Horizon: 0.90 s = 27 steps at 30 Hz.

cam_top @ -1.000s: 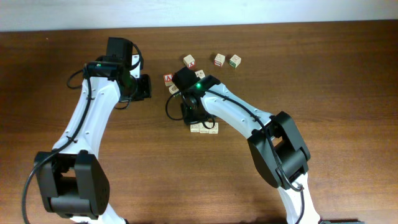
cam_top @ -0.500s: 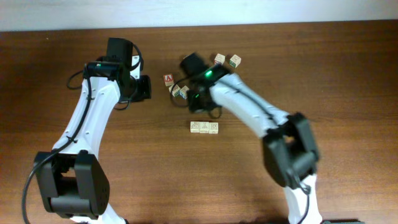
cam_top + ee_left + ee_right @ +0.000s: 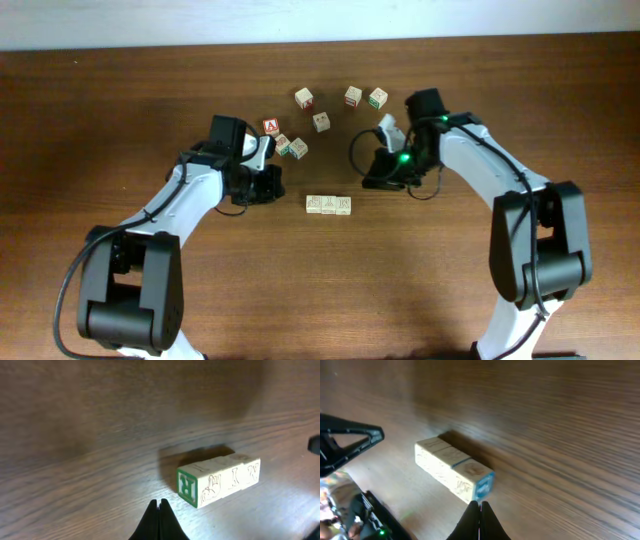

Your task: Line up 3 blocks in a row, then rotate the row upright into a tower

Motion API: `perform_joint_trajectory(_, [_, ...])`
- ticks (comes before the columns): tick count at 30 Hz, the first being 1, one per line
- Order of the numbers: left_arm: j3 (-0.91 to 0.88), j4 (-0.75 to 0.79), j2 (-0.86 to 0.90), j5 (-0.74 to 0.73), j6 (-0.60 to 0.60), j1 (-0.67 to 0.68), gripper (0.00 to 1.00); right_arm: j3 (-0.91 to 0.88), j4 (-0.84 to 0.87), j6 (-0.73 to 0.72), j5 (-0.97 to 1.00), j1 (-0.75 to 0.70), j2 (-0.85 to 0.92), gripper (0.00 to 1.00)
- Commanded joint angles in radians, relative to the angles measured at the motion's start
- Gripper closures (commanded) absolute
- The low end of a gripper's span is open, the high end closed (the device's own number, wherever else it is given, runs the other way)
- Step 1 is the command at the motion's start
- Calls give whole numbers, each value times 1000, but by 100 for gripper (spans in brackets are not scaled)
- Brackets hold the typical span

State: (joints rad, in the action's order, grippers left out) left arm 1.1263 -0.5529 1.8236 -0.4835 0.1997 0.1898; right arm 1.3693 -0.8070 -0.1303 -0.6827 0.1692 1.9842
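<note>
The three blocks [image 3: 328, 205] lie in one straight row near the middle of the table [image 3: 330, 300], touching side by side. The end toward the left gripper [image 3: 160, 506] shows a green R, and the end toward the right gripper [image 3: 480, 506] is blue. Both grippers are closed and empty, each near its end but apart from it. Bare wood surrounds the row. The loose cubes [image 3: 321, 121] lie farther back, apart from it.

Green "R" on end block [image 3: 187, 486], red "A" on cube [image 3: 270, 126]
</note>
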Motion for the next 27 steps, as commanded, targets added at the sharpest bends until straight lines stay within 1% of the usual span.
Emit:
perform_joint_trajectory(1, [-30,42,10,-47,13,0,100,-55,59,-5,-63,-40,0,96])
perform_joint_trajectory(2, [-30,56,23,-58,13,6,100,-71,86,-7,-78,-39,0,96])
perform_joint_trajectory(5, [-30,82,79,-90,13,50,100,-125,168,-71,-77,-38,0,96])
perform_joint_trajectory(7, [-30,87,90,-105,26,47,100,-164,221,-102,-76,-39,0,96])
perform_joint_trajectory(9, [-30,73,90,-111,39,50,100,-179,240,-115,-73,-39,0,96])
perform_joint_trajectory(18, [-30,75,107,-124,54,72,100,-181,235,-115,-73,-37,0,96])
perform_joint_trajectory(21, [-30,90,127,-148,54,72,100,-182,235,-116,-73,-29,0,96])
perform_joint_trajectory(27, [-30,93,131,-154,54,72,100,-198,220,-175,-66,-13,3,96])
